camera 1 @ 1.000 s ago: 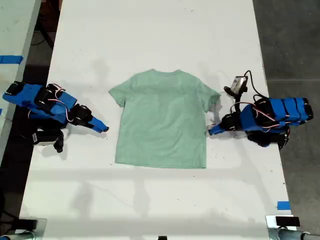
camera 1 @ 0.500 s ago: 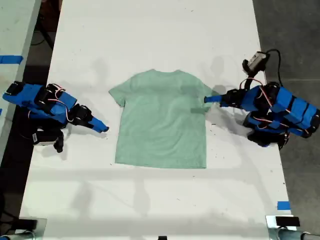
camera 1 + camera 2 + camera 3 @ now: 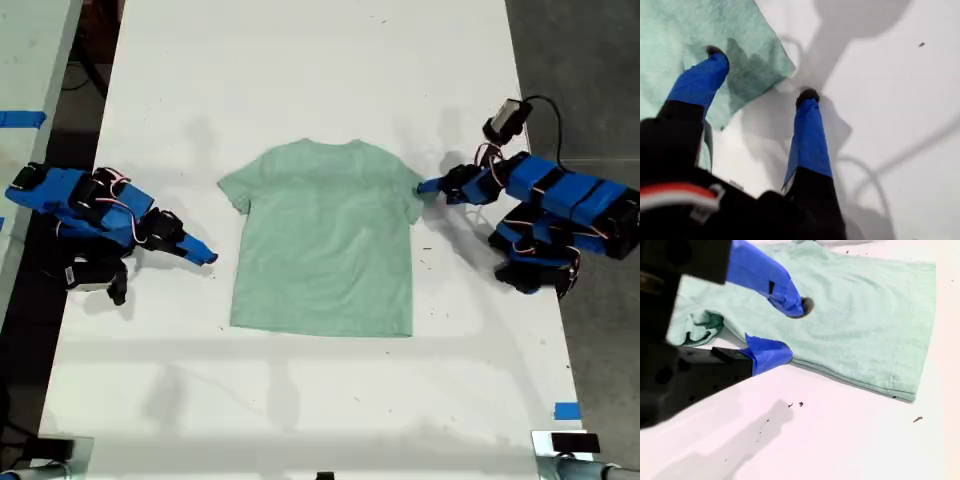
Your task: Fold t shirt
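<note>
The pale mint-green t shirt lies flat on the white table, neck toward the exterior view's top. My first gripper is at the sleeve on the exterior view's right. It is open, with one finger over the sleeve corner and the other over bare table, nothing clamped between them. My second gripper hovers above the table a short way off the shirt's side edge at the exterior view's left. It is open and points at the t shirt, whose near sleeve is bunched.
The table's long edges run close behind both arm bases. Dark floor lies past the edge at the exterior view's right. A blue tape mark sits near the exterior view's lower right corner. A second pale surface with blue tape stands at that view's left.
My first arm swung from the shirt's lower side edge up to the sleeve at the exterior view's right. My second arm and the shirt have not moved.
</note>
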`<state>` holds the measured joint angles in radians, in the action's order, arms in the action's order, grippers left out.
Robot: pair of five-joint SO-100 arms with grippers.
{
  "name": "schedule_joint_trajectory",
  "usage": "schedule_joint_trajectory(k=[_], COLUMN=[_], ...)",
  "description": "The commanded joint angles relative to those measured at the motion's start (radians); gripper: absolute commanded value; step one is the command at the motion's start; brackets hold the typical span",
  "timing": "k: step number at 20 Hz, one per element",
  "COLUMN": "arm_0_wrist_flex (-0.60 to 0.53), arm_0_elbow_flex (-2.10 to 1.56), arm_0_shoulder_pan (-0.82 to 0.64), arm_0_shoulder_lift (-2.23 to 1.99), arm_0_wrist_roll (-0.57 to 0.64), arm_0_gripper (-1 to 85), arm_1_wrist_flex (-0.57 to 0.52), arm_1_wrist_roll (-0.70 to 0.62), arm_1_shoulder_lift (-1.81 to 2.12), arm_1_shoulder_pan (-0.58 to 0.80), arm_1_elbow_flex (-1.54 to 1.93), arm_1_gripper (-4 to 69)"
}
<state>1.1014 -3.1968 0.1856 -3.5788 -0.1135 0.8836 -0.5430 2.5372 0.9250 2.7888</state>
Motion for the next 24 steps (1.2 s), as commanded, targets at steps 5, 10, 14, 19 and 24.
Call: schedule_joint_trajectory(k=[5, 10, 14, 19, 24], arm_0_wrist_flex=[0.002, 0.002, 0.002, 0.002, 0.002], arm_0_elbow_flex=[-0.008, -0.008, -0.008, -0.008, -0.008], arm_0_shoulder_pan=[0.008, 0.008, 0.008, 0.008, 0.008], arm_0_shoulder_lift=[-0.006, -0.006, -0.006, -0.006, -0.006], arm_0_wrist_roll=[0.005, 0.005, 0.005, 0.005, 0.005], arm_0_gripper=[11.3, 11.3, 11.3, 11.3, 11.3], arm_1_wrist_flex=[-0.209, -0.146, 0.035, 0.069, -0.130], arm_1_wrist_roll=[0.066, 0.074, 0.064, 0.048, 0.066], arm_1_shoulder_lift=[-0.104, -0.060, 0.126, 0.123, -0.084], arm_1_shoulder_pan=[-0.028, -0.052, -0.140, -0.301, -0.454], arm_1_elbow_flex=[0.002, -0.023, -0.170, -0.402, -0.497], arm_1_gripper=[6.4, 0.2, 0.2, 0.2, 0.2])
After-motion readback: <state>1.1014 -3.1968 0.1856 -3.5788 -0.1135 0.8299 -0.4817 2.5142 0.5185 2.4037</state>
